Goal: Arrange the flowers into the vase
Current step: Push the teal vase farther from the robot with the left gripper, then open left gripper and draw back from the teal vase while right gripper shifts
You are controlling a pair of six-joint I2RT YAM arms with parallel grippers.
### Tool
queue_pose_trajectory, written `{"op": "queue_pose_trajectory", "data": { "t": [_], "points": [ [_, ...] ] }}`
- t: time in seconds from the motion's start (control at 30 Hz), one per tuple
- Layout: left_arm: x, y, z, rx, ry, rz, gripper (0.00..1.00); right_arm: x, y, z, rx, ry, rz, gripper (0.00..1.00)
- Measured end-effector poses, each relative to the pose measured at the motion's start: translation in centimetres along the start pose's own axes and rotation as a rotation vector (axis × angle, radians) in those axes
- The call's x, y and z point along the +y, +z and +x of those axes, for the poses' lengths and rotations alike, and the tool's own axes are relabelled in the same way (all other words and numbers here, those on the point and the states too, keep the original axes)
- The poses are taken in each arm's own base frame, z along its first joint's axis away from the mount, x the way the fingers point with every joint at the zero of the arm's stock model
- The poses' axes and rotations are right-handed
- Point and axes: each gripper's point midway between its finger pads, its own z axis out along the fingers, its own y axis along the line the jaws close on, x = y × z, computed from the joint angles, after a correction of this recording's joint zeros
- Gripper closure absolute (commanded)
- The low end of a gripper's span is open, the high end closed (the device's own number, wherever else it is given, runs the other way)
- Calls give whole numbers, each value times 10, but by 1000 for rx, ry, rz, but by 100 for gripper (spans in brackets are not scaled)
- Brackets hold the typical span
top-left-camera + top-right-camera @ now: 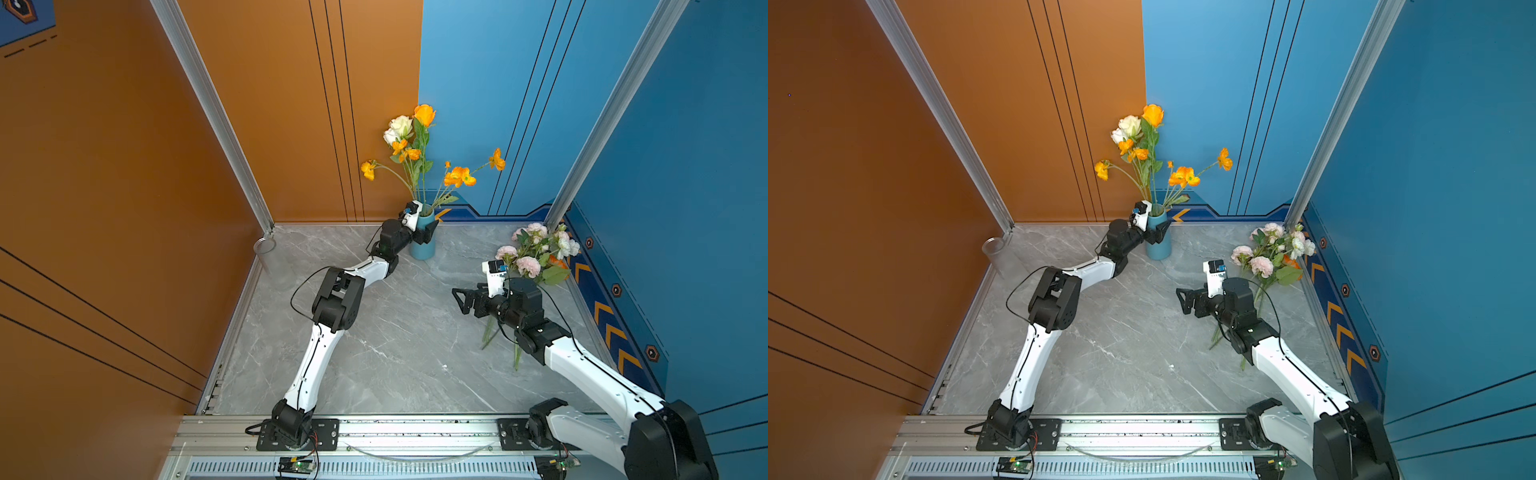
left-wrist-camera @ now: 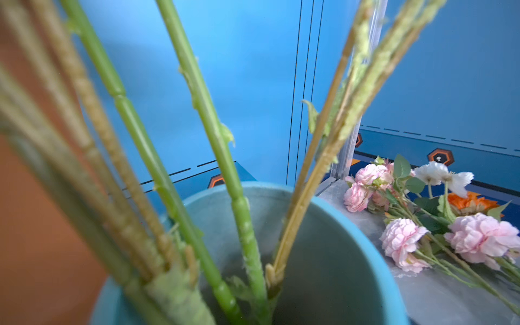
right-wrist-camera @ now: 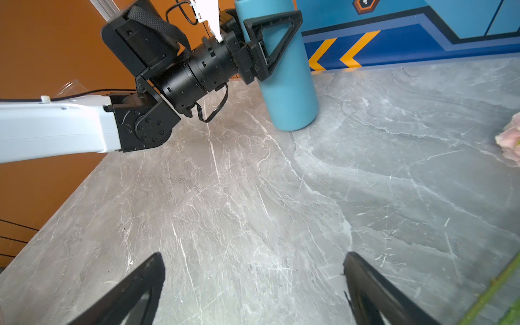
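- vase (image 1: 423, 245): blue cylinder, upright on grey marble table (image 1: 395, 353), near the back wall where the orange and blue panels meet.
- left gripper (image 1: 427, 228): clamped across the upper body of the vase. The right wrist view shows one triangular finger (image 3: 273, 42) flat against the side; the other finger is hidden behind.
- standing flowers (image 1: 415, 166): orange and white blossoms on long green stems, fanning out above the rim. The left wrist view shows the stems (image 2: 213, 135) leaning toward both sides of the opening.
- loose flowers (image 1: 536, 253): pale pink, white and one orange bloom, lying on the table in the right back corner, stems running under the right arm.
- right gripper (image 1: 459, 301): jaws spread wide, holding nothing, above bare table just beside the loose flowers.
- clear glass (image 1: 266, 249): left back corner, well apart.
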Motion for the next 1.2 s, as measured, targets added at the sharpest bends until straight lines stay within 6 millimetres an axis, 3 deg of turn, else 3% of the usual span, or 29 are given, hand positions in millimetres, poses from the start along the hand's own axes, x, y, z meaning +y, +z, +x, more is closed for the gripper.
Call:
{"op": "queue_pose_trajectory", "data": {
  "t": [0.2, 0.47, 0.67, 0.77, 0.9, 1.0, 1.1, 1.2],
  "points": [
    [17, 5, 2, 35, 10, -7, 46, -11, 10, -1, 4, 32, -4, 0],
    [16, 8, 1, 33, 21, 1, 2, -8, 12, -13, -24, 29, -28, 0],
    [14, 10, -32, -68, 60, 9, 2, -10, 11, -14, -26, 31, -27, 0],
    [13, 10, -36, -83, 65, 13, 2, -12, 11, -14, -28, 33, -27, 0],
    [13, 8, -32, -82, 65, 12, 2, -13, 13, -14, -25, 44, -36, 0],
    [12, 2, -18, -60, 57, 11, 2, -14, 16, -11, -14, 53, -39, 0],
    [9, -10, -1, -25, 44, 7, 2, -13, 16, -12, -15, 55, -42, 1],
    [9, -29, 0, -21, 26, 2, 2, -13, 15, -12, -16, 54, -41, 1]
  ]
}}
